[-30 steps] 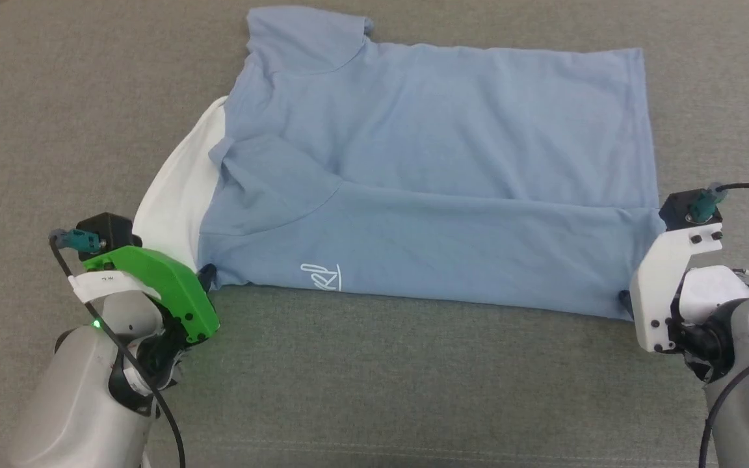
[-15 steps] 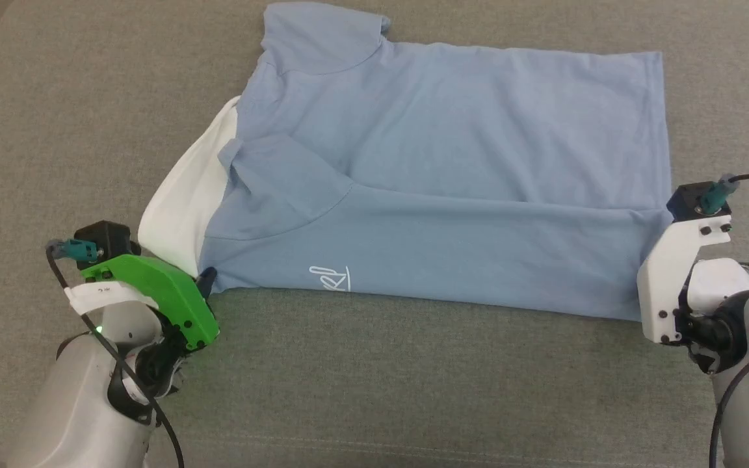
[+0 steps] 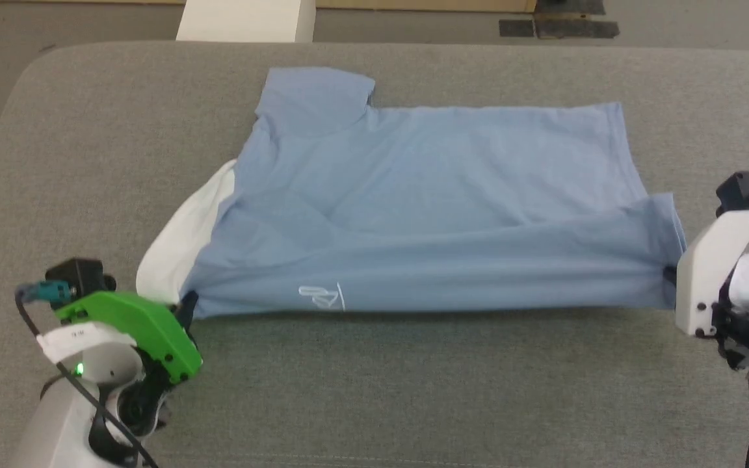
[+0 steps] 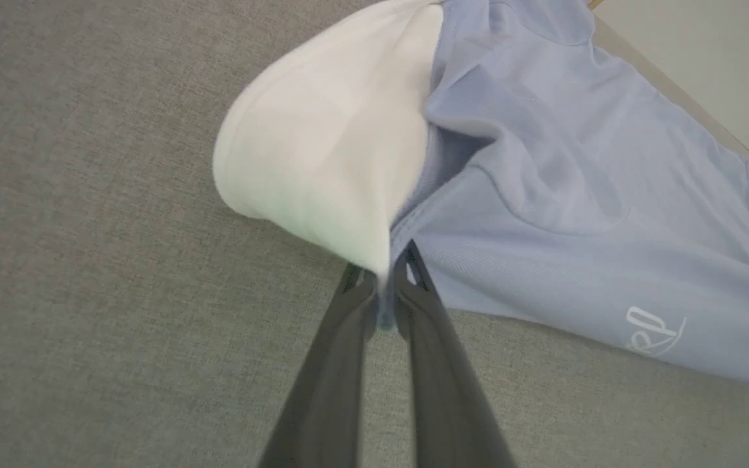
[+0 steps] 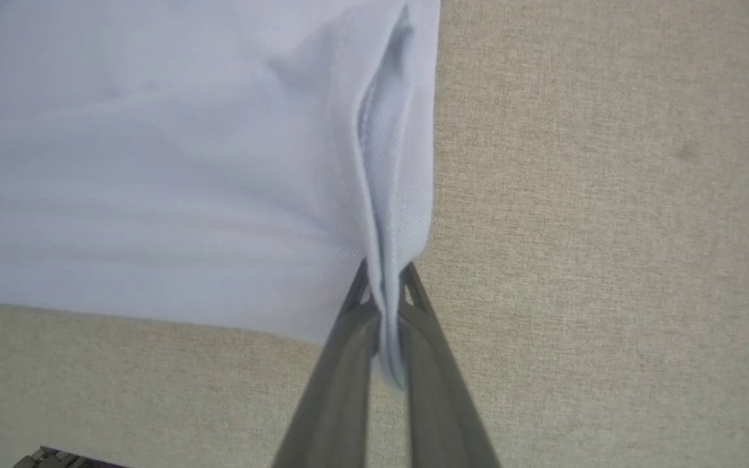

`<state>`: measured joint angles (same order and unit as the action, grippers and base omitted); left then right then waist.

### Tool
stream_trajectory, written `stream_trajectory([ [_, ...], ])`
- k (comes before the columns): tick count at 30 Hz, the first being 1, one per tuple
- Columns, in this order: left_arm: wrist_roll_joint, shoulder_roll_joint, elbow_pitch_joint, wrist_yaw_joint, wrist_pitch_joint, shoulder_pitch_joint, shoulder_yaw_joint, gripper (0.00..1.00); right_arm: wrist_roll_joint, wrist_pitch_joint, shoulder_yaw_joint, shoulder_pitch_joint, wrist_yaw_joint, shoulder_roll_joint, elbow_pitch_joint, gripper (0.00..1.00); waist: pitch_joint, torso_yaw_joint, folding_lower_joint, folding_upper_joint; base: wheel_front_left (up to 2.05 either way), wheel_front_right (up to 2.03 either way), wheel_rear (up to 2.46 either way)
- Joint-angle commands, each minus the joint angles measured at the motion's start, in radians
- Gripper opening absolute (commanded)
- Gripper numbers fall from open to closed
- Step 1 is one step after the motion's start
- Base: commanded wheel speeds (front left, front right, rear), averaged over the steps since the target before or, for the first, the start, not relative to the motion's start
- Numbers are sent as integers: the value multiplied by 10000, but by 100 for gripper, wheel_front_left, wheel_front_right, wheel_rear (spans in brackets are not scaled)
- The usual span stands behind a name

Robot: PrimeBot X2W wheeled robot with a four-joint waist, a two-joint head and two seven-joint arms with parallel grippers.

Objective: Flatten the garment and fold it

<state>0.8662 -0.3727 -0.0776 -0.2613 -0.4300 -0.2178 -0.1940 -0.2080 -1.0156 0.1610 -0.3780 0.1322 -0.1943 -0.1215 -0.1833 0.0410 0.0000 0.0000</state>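
Two near corners of the garment (image 3: 426,214), lying on the grey surface (image 3: 413,390), are being pinched in the head view: left fingers (image 3: 187,305) at eight o'clock, right fingers (image 3: 669,276) at three. Cloth beside the white collar (image 4: 322,156) is being clamped in the left wrist view, the hem (image 5: 387,162) in the right.

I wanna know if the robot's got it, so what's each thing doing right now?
shirt: lying sideways on the grey cushion, near edge pulled straight between both claws.
left claw: shut on the shirt beside the collar.
right claw: shut on the shirt's hem corner.
collar: white, poking out at the left.
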Motion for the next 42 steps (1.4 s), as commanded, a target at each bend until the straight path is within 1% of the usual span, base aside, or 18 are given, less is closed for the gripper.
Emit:
stream_trajectory([
  [1,177,-87,91,-191,-16,415,123,0,44,-102,90,344,-15,-130,27,0,128,-120,0,0,0,0,0],
  [7,412,185,-11,-446,-157,1289,22,0,200,-168,375,1189,-15,44,-203,0,-45,-76,0,0,0,0,0],
  [14,575,374,-1013,-254,-112,1212,-44,0,637,132,575,1706,-15,342,-833,0,-211,-46,0,0,0,0,0],
  [15,588,382,-1102,-223,-97,1178,-41,17,678,222,609,1701,-15,379,-905,0,-216,-60,0,0,0,0,0],
  [16,599,385,-1170,-189,-98,1130,-48,89,719,392,666,1668,-15,426,-985,0,-212,-73,0,0,0,0,0],
  [17,608,369,-1201,-161,-139,1094,-68,100,760,500,671,1650,-15,442,-1062,37,-192,-80,0,0,0,0,0],
  [18,622,336,-1207,-154,-208,1052,-77,100,801,599,656,1632,-15,436,-1165,100,-158,-88,0,0,0,0,0],
  [21,588,110,-997,-114,-421,938,-110,100,719,805,664,1509,-15,464,-1247,100,1,-120,0,0,0,0,0],
  [23,570,-92,-695,-97,-605,852,-110,100,500,1027,708,1376,-15,466,-1090,100,175,-131,0,0,0,0,0],
  [28,435,-622,509,-266,-1135,523,-99,100,-301,1365,718,970,-15,239,-321,100,630,-207,0,0,0,0,0],
  [31,303,-744,1090,-376,-997,197,75,100,-536,1528,869,741,-15,85,257,100,829,-244,0,0,0,0,0],
  [33,29,-694,1340,-389,-402,-157,255,100,-613,1906,1054,544,-15,58,685,100,910,-261,0,0,0,0,0],
  [35,-324,-572,1403,-230,410,-491,322,100,-649,2588,1260,293,-15,80,1017,100,907,-280,0,0,0,0,0],
  [37,-567,-359,1243,102,1272,-778,322,100,-719,3359,1423,83,-15,154,1166,100,894,-294,0,0,0,0,0],
  [42,-1263,50,347,953,3480,-1240,195,100,-623,4957,1300,-100,-15,70,1006,100,720,-364,0,0,0,0,0],
])
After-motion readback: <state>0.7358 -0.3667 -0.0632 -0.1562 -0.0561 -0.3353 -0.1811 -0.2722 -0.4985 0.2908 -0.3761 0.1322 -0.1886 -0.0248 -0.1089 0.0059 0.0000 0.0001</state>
